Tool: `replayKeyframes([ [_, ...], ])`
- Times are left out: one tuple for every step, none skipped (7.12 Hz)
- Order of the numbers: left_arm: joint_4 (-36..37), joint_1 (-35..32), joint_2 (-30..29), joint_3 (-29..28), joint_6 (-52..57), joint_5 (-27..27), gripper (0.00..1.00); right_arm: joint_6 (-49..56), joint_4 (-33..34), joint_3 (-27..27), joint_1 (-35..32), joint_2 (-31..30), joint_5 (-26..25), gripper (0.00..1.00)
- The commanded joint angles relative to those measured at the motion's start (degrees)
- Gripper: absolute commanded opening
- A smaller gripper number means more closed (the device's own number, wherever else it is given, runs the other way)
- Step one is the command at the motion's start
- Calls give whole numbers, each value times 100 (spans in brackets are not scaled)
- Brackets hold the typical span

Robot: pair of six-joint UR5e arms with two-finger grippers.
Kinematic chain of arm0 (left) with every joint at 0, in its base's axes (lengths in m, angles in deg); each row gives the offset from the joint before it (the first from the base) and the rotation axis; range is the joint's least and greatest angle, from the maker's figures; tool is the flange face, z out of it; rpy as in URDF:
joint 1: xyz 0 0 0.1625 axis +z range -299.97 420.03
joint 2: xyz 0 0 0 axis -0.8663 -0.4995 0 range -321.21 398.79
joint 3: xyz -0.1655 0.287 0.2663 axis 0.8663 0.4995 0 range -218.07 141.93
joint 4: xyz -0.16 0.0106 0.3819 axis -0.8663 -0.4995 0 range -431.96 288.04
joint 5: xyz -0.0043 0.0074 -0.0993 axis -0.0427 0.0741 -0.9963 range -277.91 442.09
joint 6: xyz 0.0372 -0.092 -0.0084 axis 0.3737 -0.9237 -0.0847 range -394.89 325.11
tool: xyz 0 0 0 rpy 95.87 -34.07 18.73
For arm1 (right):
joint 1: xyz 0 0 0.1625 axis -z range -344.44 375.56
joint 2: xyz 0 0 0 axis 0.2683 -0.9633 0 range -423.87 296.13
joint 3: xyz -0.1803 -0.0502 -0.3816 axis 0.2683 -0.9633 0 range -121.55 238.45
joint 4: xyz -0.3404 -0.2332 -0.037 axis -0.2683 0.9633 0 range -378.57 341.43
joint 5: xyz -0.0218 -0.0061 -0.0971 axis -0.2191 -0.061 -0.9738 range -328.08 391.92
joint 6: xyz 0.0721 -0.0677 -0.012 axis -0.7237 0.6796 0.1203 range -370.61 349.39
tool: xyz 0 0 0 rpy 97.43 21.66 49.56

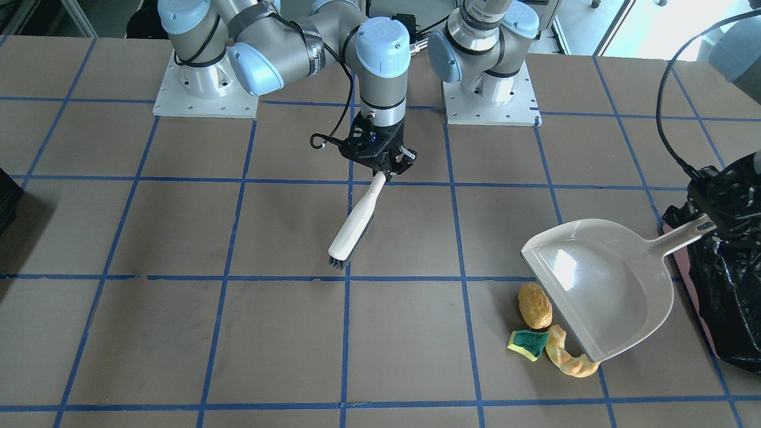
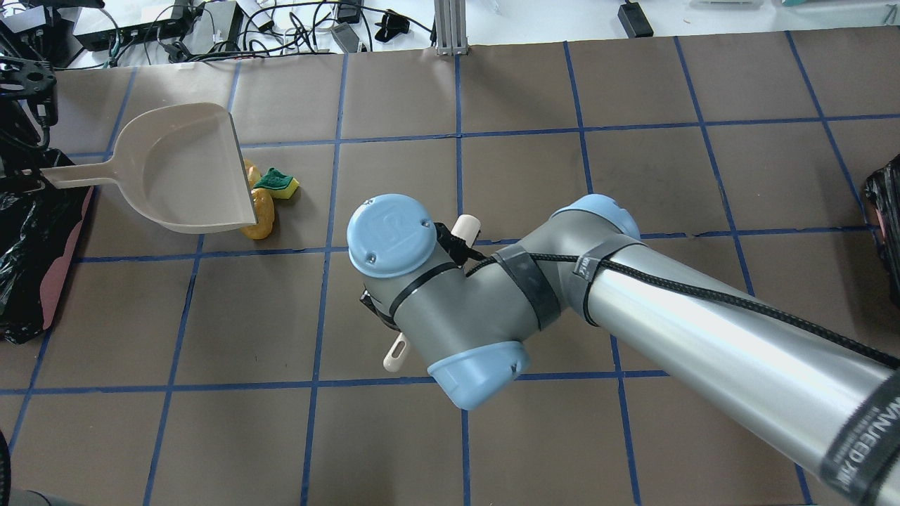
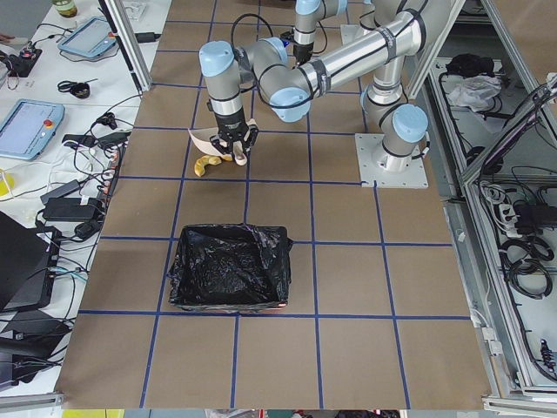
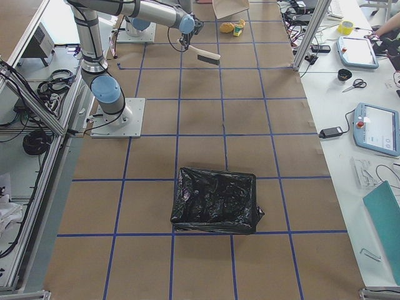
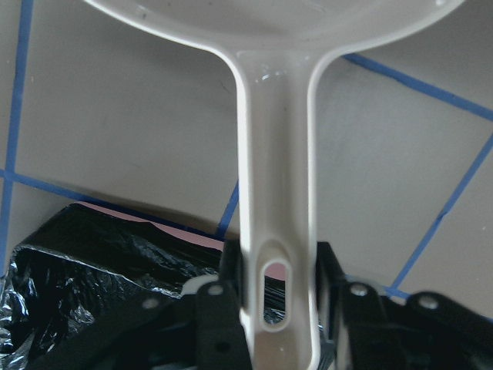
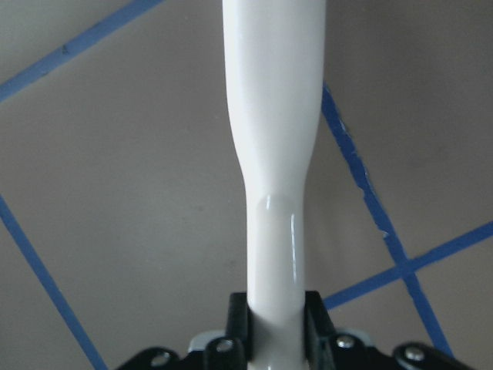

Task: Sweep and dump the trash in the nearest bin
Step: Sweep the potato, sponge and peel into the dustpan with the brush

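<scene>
Toward the far-left corner of the tabletop [image 1: 285,333], a brown potato-like lump [image 1: 534,304], lying on its side, one end against a small green-and-yellow sponge piece [image 1: 528,343]. Sponge piece flat, green face up, yellow edge showing, touching a pale yellow-orange curved twisted pastry-like piece [image 1: 569,356]. Near these, at the left end, a large container lined with a crinkled glossy black plastic bag [image 1: 728,285], upright, open-topped, pinkish side wall showing.

Bright, even light; wrist cams blurred close-up.

Silver-grey arms [image 2: 703,351], pale-blue caps [image 2: 391,235], black cables [image 2: 703,295]
</scene>
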Motion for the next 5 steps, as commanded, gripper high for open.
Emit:
replayKeyframes([
  [764, 497, -463, -118, 1151, 76, 9, -182, -749, -1454, 0, 975, -112, 0],
  [786, 621, -718, -493, 1627, 93, 9, -391, -989, -2010, -9, 1354, -95, 0],
  [786, 675, -973, -888, 1884, 111, 9, -524, -983, -2224, -9, 1549, 9, 0],
  [786, 710, -1298, -1066, 2261, 111, 9, -638, -957, -2340, -9, 1603, 150, 0],
  [777, 710, -1483, -1059, 2647, 224, 9, -814, -957, -2593, -70, 1769, 290, 0],
])
